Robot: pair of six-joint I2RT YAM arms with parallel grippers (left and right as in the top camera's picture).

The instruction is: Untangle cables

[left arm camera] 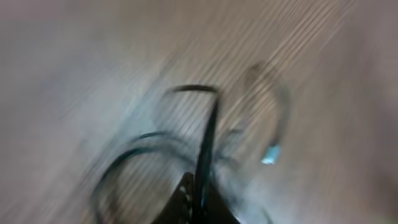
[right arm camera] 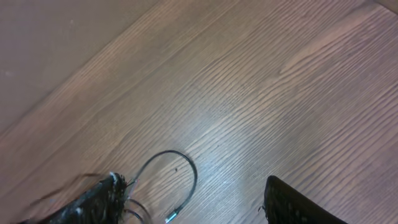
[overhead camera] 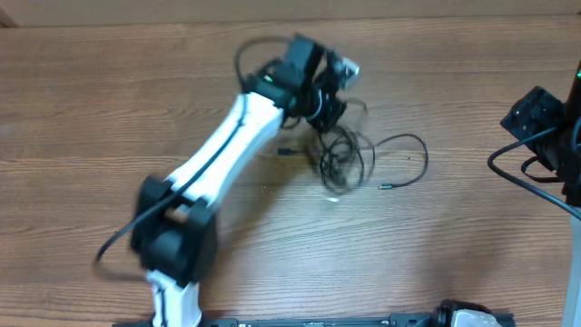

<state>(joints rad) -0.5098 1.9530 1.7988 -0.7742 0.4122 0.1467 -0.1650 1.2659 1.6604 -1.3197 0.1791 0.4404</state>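
Observation:
The cables (overhead camera: pixel 343 156) lie as a tangle of thin black cords in the middle of the wooden table, with one loop (overhead camera: pixel 413 145) running out to the right. My left gripper (overhead camera: pixel 325 98) is at the tangle's upper edge. In the blurred left wrist view the left gripper (left arm camera: pixel 202 200) is shut on a black cord (left arm camera: pixel 207 134) that rises straight up from its jaws. At the table's right edge, away from the tangle, is my right gripper (overhead camera: pixel 537 116). In its own view the right gripper (right arm camera: pixel 194 186) is open, with a cable loop (right arm camera: pixel 189 167) and its plug end (right arm camera: pixel 171 217) lying between the fingers.
The wooden table (overhead camera: pixel 109 109) stretches bare to the left of the arm. The left arm's white links (overhead camera: pixel 222 150) cross the table diagonally from the front left. A small plug end (overhead camera: pixel 383 186) lies to the right of the tangle.

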